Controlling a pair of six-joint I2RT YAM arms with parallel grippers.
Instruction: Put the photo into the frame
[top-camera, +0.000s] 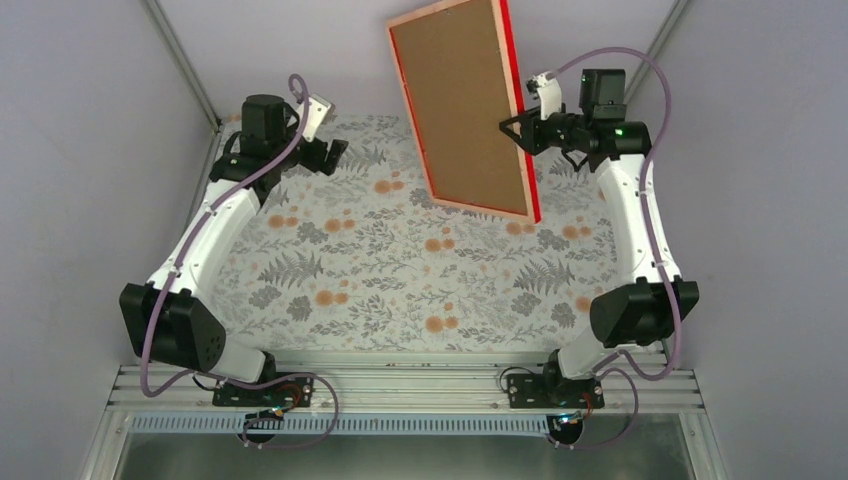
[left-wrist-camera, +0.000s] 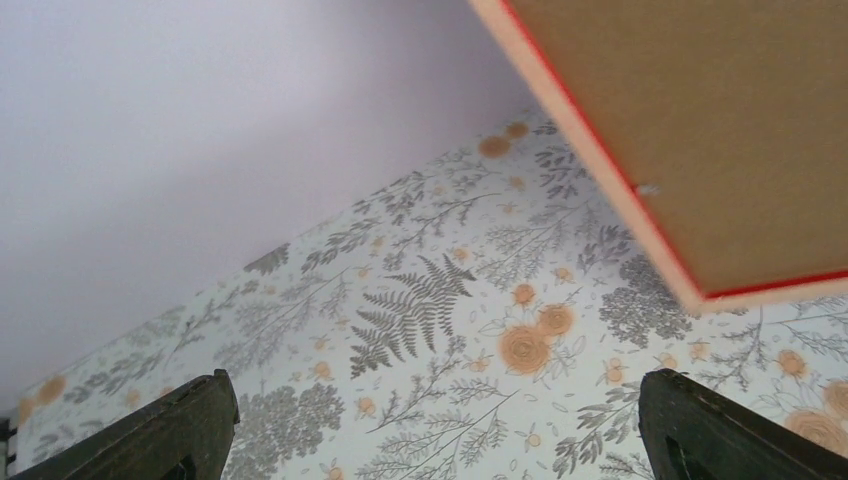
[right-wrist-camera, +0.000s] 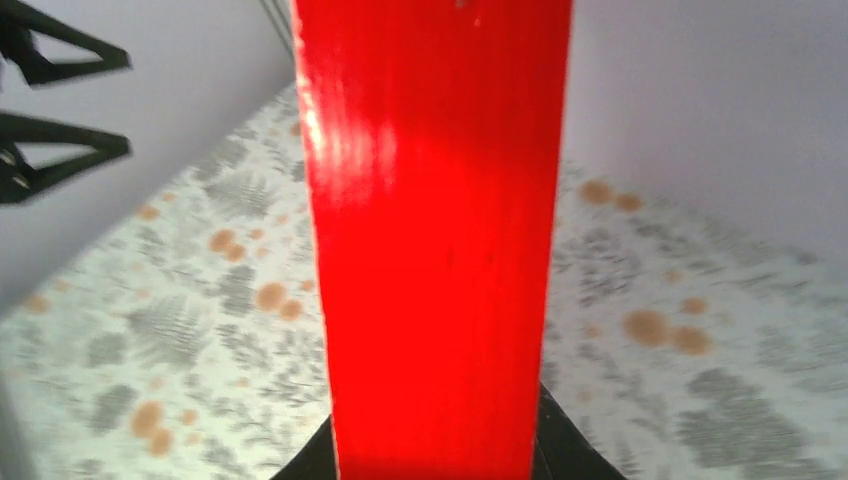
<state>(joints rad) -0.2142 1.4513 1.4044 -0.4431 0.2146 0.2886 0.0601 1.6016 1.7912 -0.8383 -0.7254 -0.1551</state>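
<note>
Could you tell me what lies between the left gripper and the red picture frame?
Only bare floral-print table cover separates the left gripper from the red-edged rectangular frame, in the top view.

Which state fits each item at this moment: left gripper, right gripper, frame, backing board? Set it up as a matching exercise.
Column one:
1. left gripper
2. right gripper
3. frame
4. backing board

Column two:
A. brown, facing the top camera
B. open, holding nothing
C. tilted up, not lying flat
D. shut on a red edge

Pairs: 1-B, 2-D, 3-C, 4-A
</note>
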